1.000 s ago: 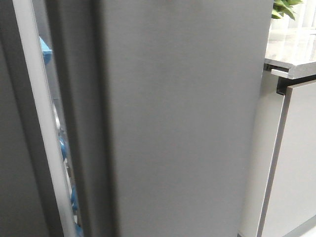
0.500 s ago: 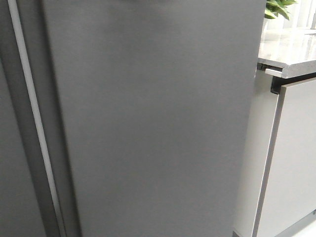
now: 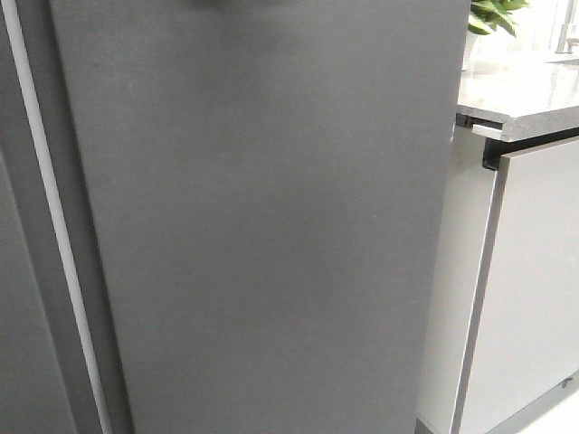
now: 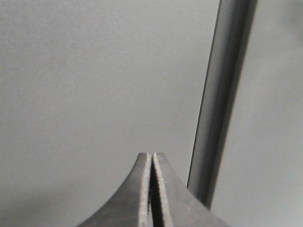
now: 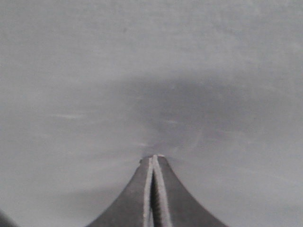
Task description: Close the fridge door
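The fridge door [image 3: 262, 217] is a matte dark grey panel that fills most of the front view. Its left edge lies close beside the pale vertical strip [image 3: 54, 235], and no white inside or blue tape shows. My left gripper [image 4: 151, 154] is shut and empty, its tips in front of the neighbouring grey panel left of the strip [image 4: 220, 104]. My right gripper [image 5: 154, 156] is shut and empty, its tips at or touching the door face [image 5: 151, 71], with a dark shadow round them. Neither gripper shows in the front view.
The neighbouring dark grey panel [image 3: 18, 344] lies left of the strip. At the right stand light grey glossy cabinet doors [image 3: 534, 289] under a stone countertop [image 3: 520, 95], with a green plant [image 3: 493, 14] at the back.
The door has swung shut: the gap at its left edge, with white lining and blue tape, has gone. The cabinet and countertop have slid left in the front view.
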Robot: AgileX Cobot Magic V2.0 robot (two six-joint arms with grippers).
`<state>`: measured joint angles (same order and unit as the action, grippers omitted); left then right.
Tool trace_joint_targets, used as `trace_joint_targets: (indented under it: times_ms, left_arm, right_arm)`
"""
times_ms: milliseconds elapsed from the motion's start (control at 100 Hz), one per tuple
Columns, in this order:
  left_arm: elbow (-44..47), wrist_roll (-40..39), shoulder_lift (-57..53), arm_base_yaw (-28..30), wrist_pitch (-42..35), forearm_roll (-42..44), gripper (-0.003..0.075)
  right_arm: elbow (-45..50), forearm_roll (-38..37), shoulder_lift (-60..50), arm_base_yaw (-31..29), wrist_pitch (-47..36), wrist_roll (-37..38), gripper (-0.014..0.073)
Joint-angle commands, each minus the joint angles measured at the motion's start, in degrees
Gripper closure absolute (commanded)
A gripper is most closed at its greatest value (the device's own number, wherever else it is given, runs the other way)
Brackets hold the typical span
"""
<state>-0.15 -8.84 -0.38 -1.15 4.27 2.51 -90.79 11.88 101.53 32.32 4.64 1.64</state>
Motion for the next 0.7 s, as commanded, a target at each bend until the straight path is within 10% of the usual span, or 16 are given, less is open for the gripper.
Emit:
trace_joint_targets:
  times_ms: [0, 690]
  left_arm:
    - [2.3, -0.1, -1.3, -0.1, -4.8, -0.4, 0.0740]
    - [2.3, -0.1, -1.3, -0.1, -4.8, -0.4, 0.0740]
  right_arm:
    - [-2.0, -0.8, -4.0, -2.3, 0.1, -0.3, 0.0665]
    - [33.8, -6.3, -42.9, -23.4, 0.9, -0.3, 0.0665]
